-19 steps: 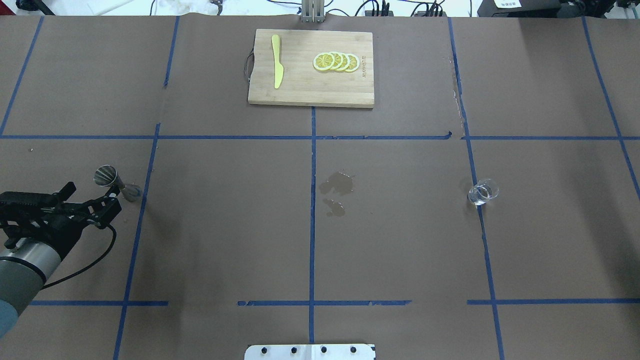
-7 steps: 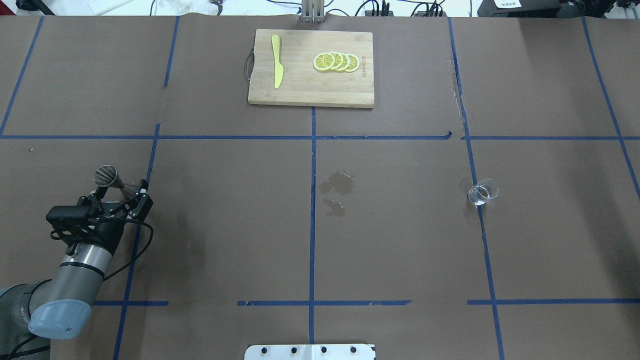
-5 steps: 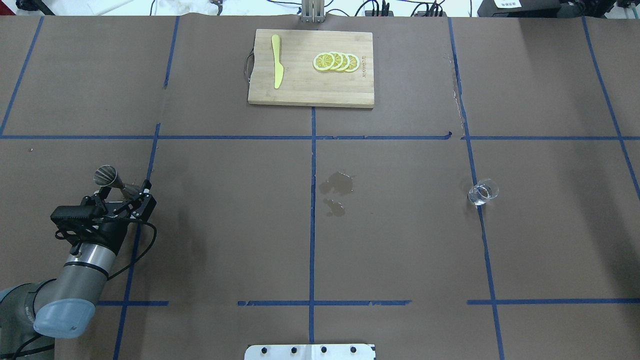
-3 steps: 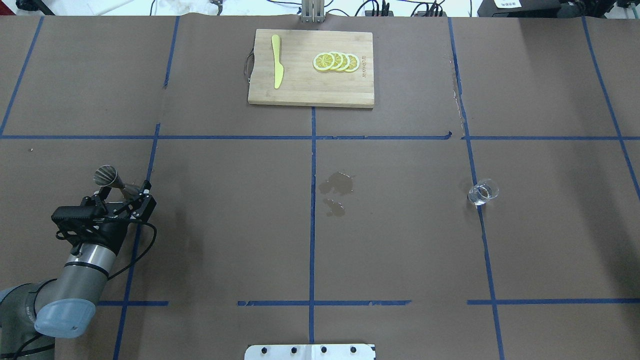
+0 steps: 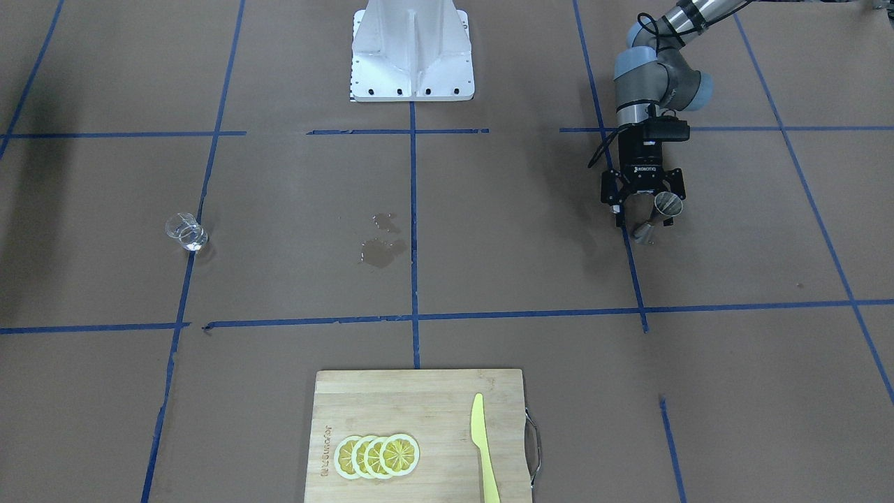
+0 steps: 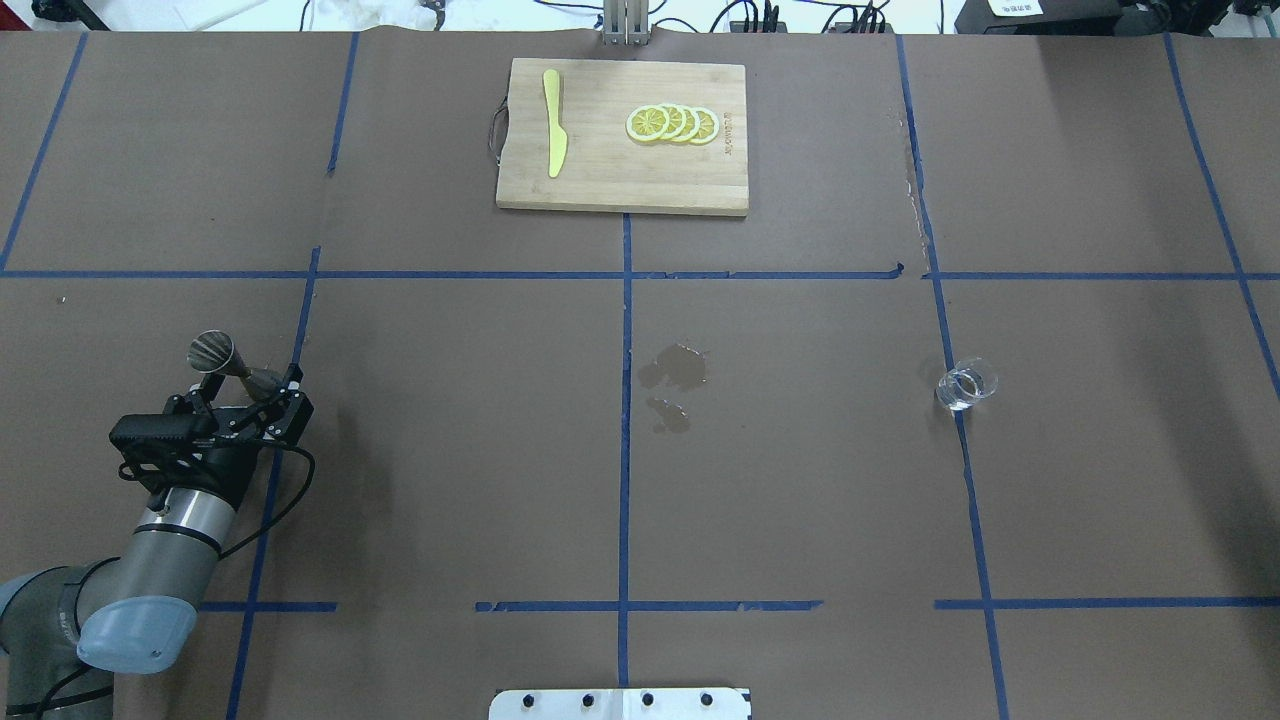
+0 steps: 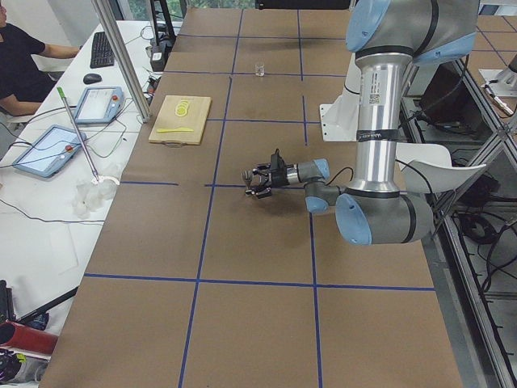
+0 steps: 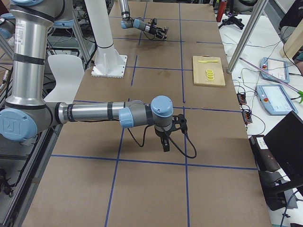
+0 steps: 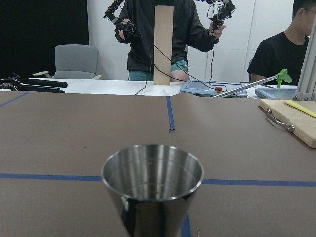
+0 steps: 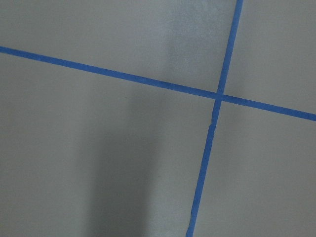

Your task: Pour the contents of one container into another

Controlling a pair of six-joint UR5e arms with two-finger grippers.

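Left gripper (image 6: 248, 381) is open, jaws flanking the steel jigger (image 6: 213, 351) on the worktop (image 6: 450, 470). Right gripper (image 8: 165, 146): open and empty, above the worktop.

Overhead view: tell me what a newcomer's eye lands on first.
The left gripper, open around the steel jigger, at the view's left. Then the cutting board at the far edge, carrying lemon slices and a yellow knife. A wet stain sits in the middle, the glass cup alone at the right.

1 jigger (image 6: 213, 351), 1 glass cup (image 6: 967, 385), 1 board (image 6: 600, 175) w/ 1 knife (image 6: 553, 120), 4 lemon slices (image 6: 672, 123).
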